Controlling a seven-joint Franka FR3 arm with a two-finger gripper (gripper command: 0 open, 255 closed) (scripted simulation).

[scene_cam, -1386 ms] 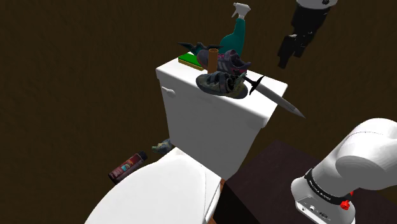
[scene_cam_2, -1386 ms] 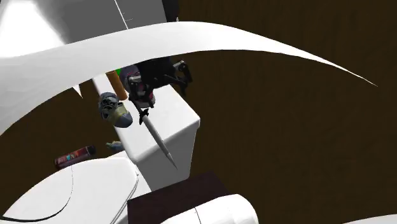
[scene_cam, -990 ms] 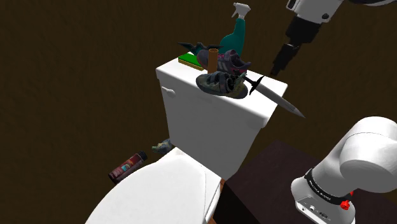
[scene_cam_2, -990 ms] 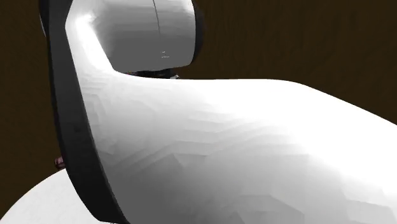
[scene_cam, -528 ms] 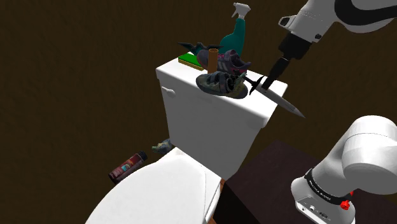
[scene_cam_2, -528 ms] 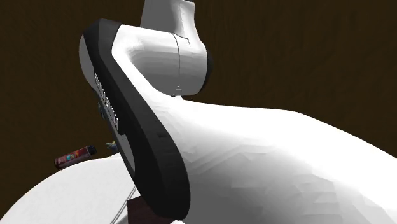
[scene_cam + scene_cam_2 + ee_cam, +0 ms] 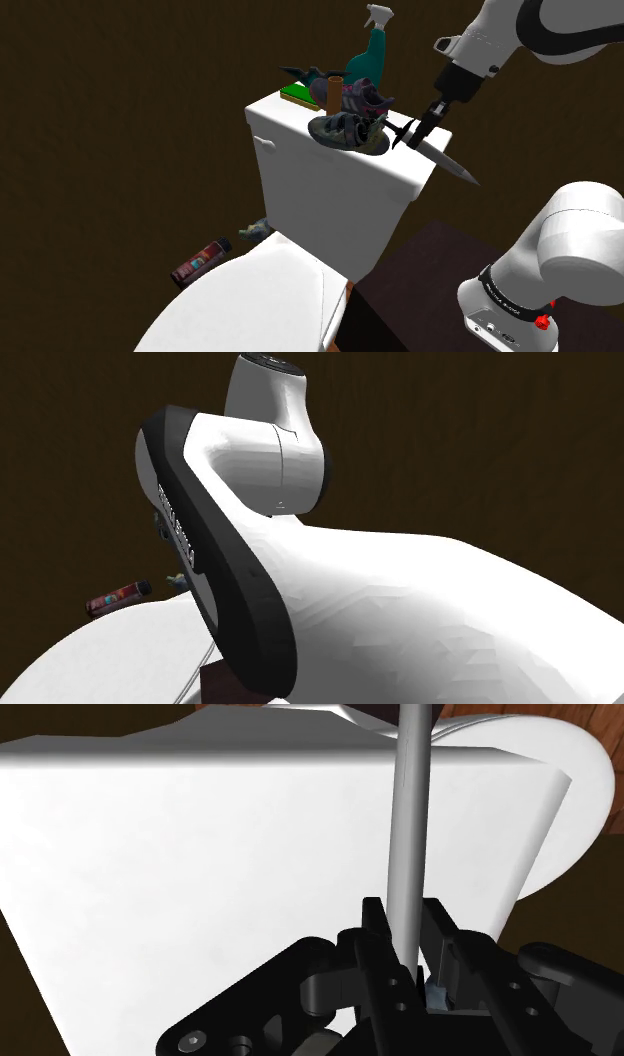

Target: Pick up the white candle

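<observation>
Subject of inspection: the candle (image 7: 441, 158), drawn as a grey tapered shaft with a black cross-shaped piece at its thick end. It lies flat on the lid of the white toilet tank (image 7: 330, 175), at the tank's end nearest the arm. Its pointed tip juts out past the tank's edge.

The gripper (image 7: 416, 130) is down at the candle's thick end, just above the tank lid, and the arm (image 7: 500, 35) slants in from above. In the wrist view the gripper (image 7: 405, 926) straddles the grey shaft (image 7: 411, 824), which runs straight out between the fingers (image 7: 375, 932). Both fingers are open at the shaft's sides with a gap visible (not yet grasping the candle). The white tank lid lies directly behind it.

Other items on the tank lid:
- A dark shoe (image 7: 345, 130) sits at mid-lid, beside the candle's black end.
- A brown cylinder (image 7: 334, 92) stands upright behind the shoe.
- A green flat block (image 7: 297, 95) lies at the far corner.
- A teal spray bottle (image 7: 371, 52) with a white nozzle is at the back edge.

Below the tank, a dark red can (image 7: 200, 262) lies on the floor beside the white toilet lid (image 7: 250, 300).

In the second exterior view the white arm link (image 7: 420, 622), edged with a dark band, blocks the tank. The can (image 7: 118, 595) is visible past it.
</observation>
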